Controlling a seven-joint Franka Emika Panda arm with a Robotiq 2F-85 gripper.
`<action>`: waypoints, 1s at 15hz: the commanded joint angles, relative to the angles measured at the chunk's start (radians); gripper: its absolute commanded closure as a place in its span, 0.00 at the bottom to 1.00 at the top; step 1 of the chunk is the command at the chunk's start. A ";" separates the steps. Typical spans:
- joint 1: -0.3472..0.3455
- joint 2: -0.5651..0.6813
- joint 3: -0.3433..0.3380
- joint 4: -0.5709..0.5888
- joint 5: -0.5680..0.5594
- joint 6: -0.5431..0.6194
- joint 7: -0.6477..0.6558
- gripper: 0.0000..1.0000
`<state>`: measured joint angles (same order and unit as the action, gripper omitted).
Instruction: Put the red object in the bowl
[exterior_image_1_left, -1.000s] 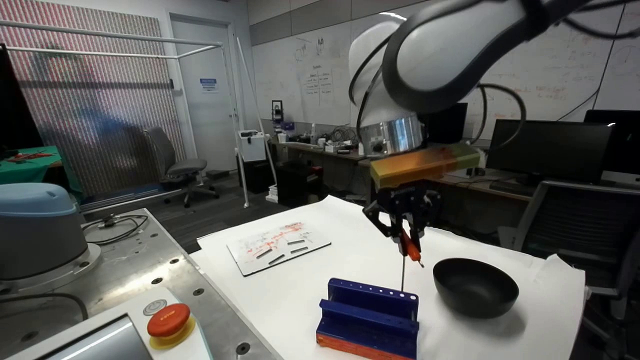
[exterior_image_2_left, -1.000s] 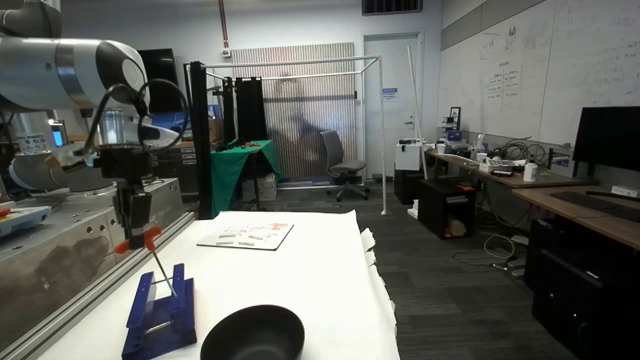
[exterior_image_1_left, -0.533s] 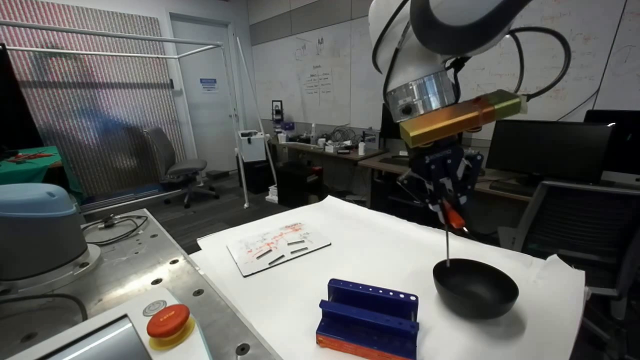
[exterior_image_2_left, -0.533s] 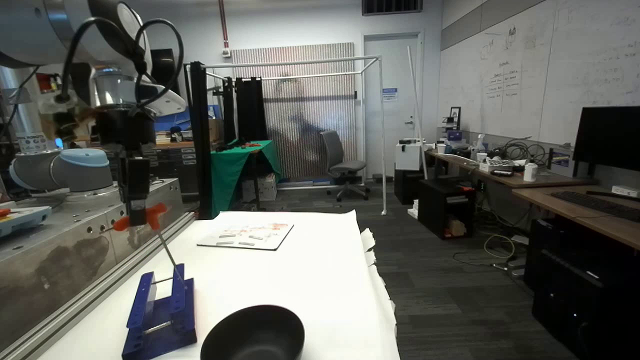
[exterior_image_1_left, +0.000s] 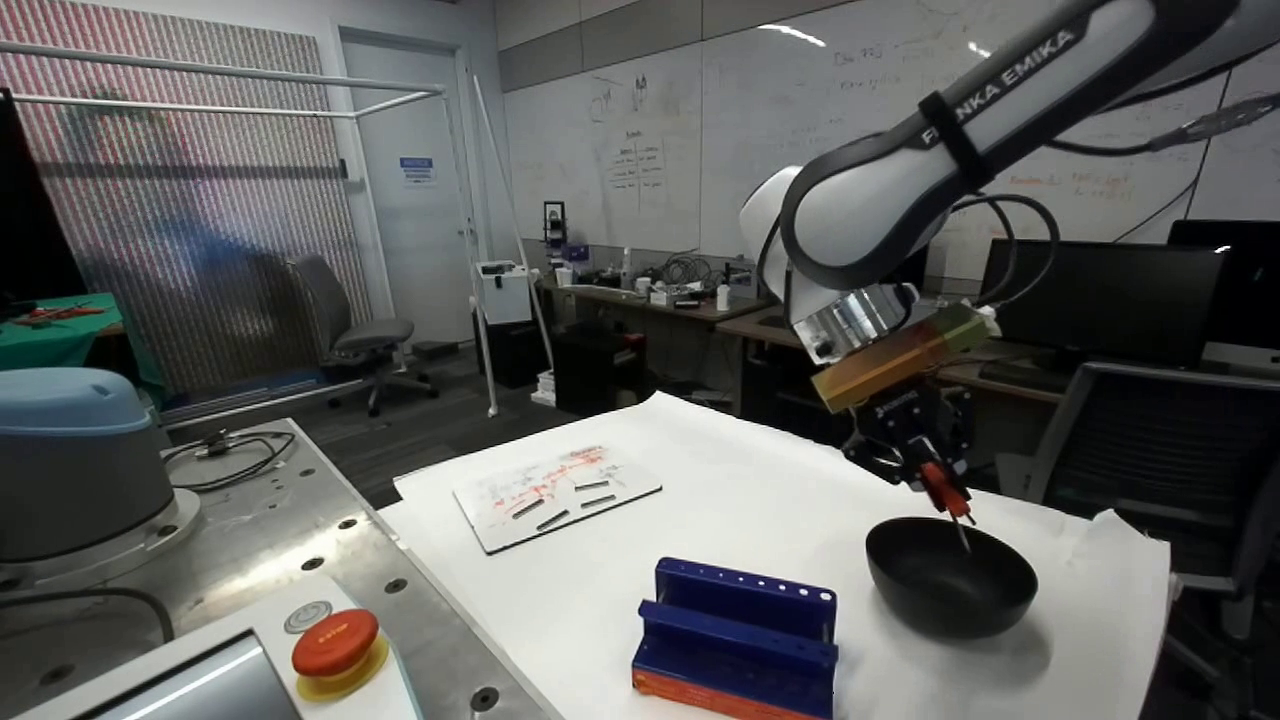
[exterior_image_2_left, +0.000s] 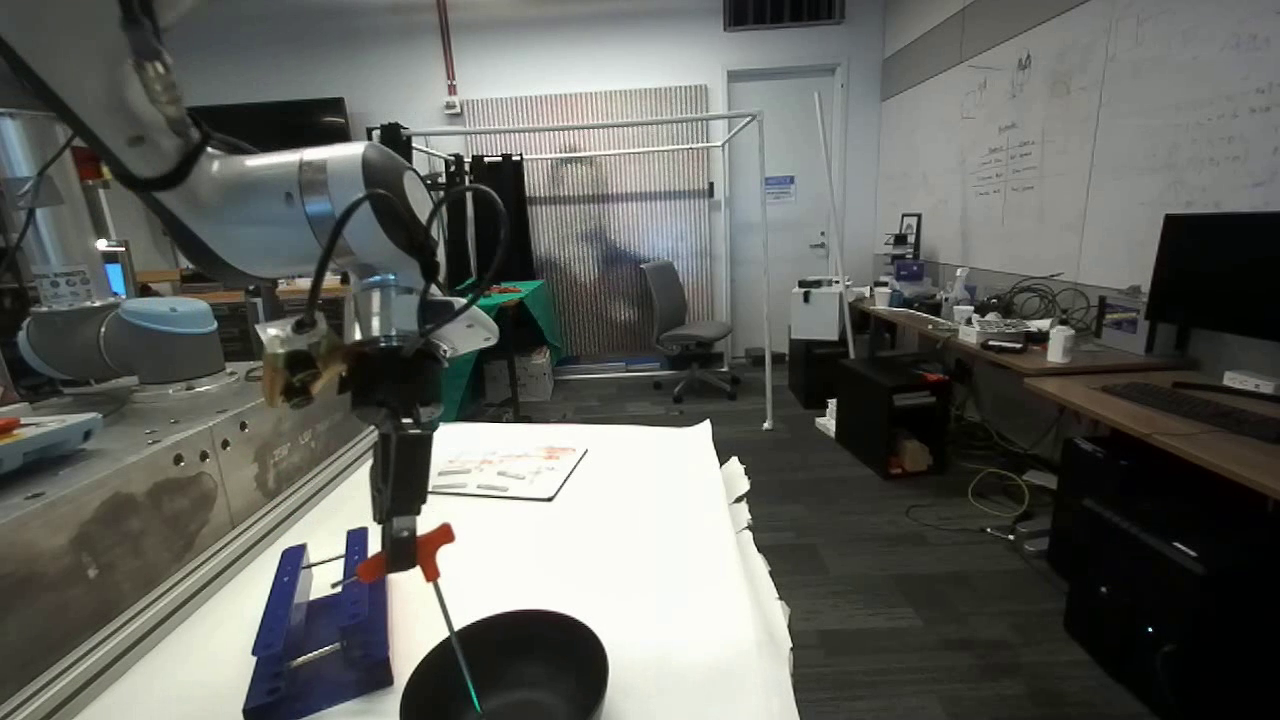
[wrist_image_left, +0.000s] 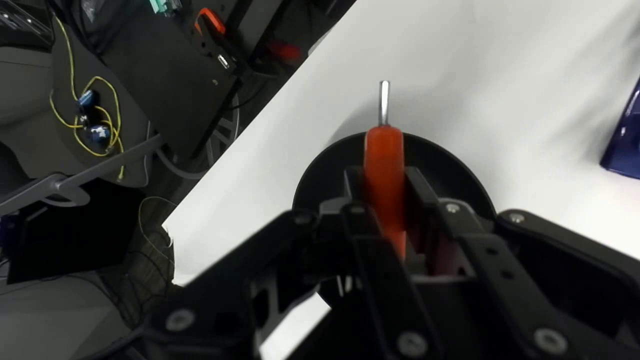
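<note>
The red object (exterior_image_1_left: 943, 490) is an orange-red T-handled piece with a thin metal shaft; it also shows in an exterior view (exterior_image_2_left: 434, 549) and the wrist view (wrist_image_left: 384, 155). My gripper (exterior_image_1_left: 938, 474) is shut on its handle, with one finger on each side in the wrist view (wrist_image_left: 383, 187). The shaft slants down, its lower end inside the outline of the black bowl (exterior_image_1_left: 950, 595). I cannot tell whether the tip touches the bowl. The bowl also shows in an exterior view (exterior_image_2_left: 530, 665) and behind the fingers in the wrist view (wrist_image_left: 442, 165). The handle is above the bowl's rim.
A blue ridged rack (exterior_image_1_left: 735, 645) stands beside the bowl on the white-covered table (exterior_image_1_left: 720, 500); it also shows in an exterior view (exterior_image_2_left: 330, 640). A small whiteboard (exterior_image_1_left: 560, 495) lies farther off. A red-and-yellow stop button (exterior_image_1_left: 336, 645) sits on a panel by the metal bench.
My gripper has carried the red object from above the blue rack across to the bowl and lowered it. The shaft's end is now within the bowl's outline. Bowl and rack have not moved.
</note>
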<state>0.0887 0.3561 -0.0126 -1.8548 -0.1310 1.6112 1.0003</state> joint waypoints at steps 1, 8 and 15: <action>0.003 0.111 -0.018 0.114 -0.005 -0.045 -0.016 0.91; 0.002 0.187 -0.025 0.190 0.013 -0.044 -0.058 0.46; -0.034 0.101 -0.004 0.147 0.092 0.044 -0.247 0.00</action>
<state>0.0778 0.5162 -0.0275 -1.6896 -0.0940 1.6210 0.8730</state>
